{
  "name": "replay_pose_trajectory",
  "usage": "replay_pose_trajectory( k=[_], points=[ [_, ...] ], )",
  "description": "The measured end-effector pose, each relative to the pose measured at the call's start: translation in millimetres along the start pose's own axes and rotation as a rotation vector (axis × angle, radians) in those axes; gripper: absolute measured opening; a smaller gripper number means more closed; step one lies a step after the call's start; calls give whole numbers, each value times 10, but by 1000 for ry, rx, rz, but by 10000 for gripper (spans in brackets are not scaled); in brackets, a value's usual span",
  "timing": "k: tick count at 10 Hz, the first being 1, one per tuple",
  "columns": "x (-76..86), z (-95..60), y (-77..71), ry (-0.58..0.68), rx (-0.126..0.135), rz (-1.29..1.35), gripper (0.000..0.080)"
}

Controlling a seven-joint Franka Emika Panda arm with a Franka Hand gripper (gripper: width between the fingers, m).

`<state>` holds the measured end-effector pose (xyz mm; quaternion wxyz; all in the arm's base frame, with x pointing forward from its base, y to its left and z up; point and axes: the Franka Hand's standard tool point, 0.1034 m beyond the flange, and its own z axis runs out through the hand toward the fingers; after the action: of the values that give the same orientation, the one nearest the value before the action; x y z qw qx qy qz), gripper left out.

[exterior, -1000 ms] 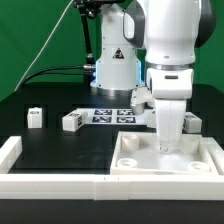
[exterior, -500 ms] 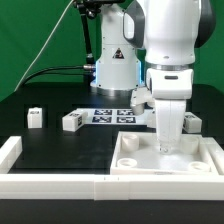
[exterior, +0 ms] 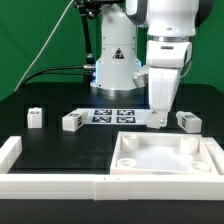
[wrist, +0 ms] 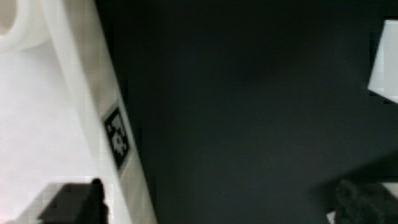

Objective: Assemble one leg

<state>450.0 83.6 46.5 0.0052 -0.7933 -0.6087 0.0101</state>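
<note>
Three small white legs with marker tags stand on the black table: one (exterior: 35, 117) at the exterior view's left, one (exterior: 71, 121) beside the marker board, one (exterior: 187, 121) at the right. My gripper (exterior: 158, 120) hangs above the table just behind the large white square piece (exterior: 165, 158), between the marker board and the right leg. In the wrist view my gripper (wrist: 217, 205) is open with black table and the square piece's rim between the dark fingertips (wrist: 71, 205). The square piece's tagged rim (wrist: 107, 120) lies beside one finger. A white block's edge (wrist: 386, 60) shows at the picture's border.
The marker board (exterior: 112, 115) lies flat in front of the robot base (exterior: 112, 70). A white rail (exterior: 50, 185) runs along the table's front, with a short white wall (exterior: 10, 150) at the exterior view's left. Cables hang behind the base.
My gripper has risen out of the large square piece's corner and moved up and back. It now hangs above the table behind the piece. The legs have not moved.
</note>
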Motion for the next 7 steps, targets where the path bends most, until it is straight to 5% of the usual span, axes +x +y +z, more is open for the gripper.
replay_pose_trajectory(
  k=[5, 7],
  points=[
    [17, 22, -22, 5, 7, 365, 649],
    [123, 68, -219, 21, 1, 648, 649]
  ],
)
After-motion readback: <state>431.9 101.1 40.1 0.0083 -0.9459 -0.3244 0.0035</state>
